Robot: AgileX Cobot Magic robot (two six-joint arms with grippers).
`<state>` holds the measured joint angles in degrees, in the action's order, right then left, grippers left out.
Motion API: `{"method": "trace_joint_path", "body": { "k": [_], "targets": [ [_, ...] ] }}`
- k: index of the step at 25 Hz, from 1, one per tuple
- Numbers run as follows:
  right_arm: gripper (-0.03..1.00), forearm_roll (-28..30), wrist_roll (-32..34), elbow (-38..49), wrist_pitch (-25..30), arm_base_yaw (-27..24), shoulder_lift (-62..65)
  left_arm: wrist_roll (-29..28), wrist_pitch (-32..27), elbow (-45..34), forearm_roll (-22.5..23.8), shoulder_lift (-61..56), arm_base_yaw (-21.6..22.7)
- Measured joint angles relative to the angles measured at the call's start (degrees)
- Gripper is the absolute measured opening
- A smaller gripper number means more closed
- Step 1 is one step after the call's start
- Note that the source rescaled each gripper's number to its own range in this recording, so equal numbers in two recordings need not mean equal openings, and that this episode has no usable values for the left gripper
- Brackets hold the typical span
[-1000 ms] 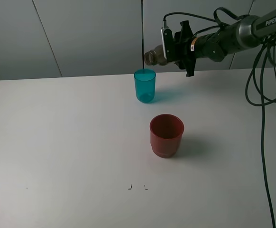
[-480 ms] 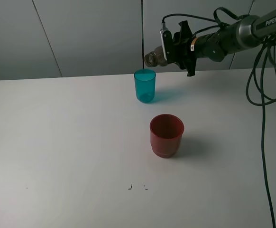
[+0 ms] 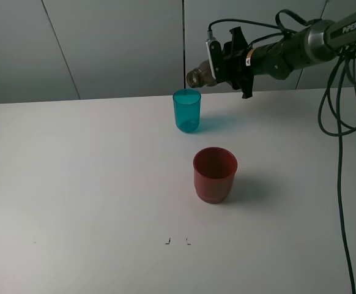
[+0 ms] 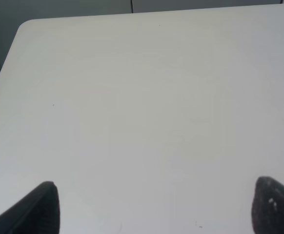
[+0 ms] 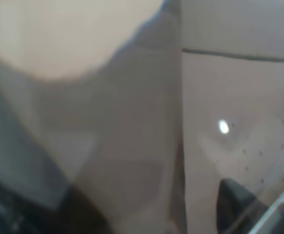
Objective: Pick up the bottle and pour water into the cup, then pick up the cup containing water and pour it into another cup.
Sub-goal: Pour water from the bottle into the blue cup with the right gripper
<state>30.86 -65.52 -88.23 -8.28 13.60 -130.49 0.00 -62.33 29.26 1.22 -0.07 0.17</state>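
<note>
A white table [image 3: 86,177] with a rounded far-left corner carries two cups, both upright and standing apart from each other. The slim teal cup [image 3: 186,110] stands toward the far edge, at about twelve o'clock from the table's middle. The wider red cup [image 3: 215,174] stands at about five o'clock from the teal one. Two tiny dark marks [image 3: 167,241] lie on the surface at seven o'clock from the red cup, toward the front edge.
</note>
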Motion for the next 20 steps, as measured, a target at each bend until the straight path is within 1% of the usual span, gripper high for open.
{"method": "trace_joint_path", "body": {
  "k": [20],
  "targets": [
    [0.0, 0.0, -1.7, 0.0, -0.5, 0.1, 0.0, 0.0, 0.0, 0.0, 0.0, 0.0, 0.0]
  ]
}}
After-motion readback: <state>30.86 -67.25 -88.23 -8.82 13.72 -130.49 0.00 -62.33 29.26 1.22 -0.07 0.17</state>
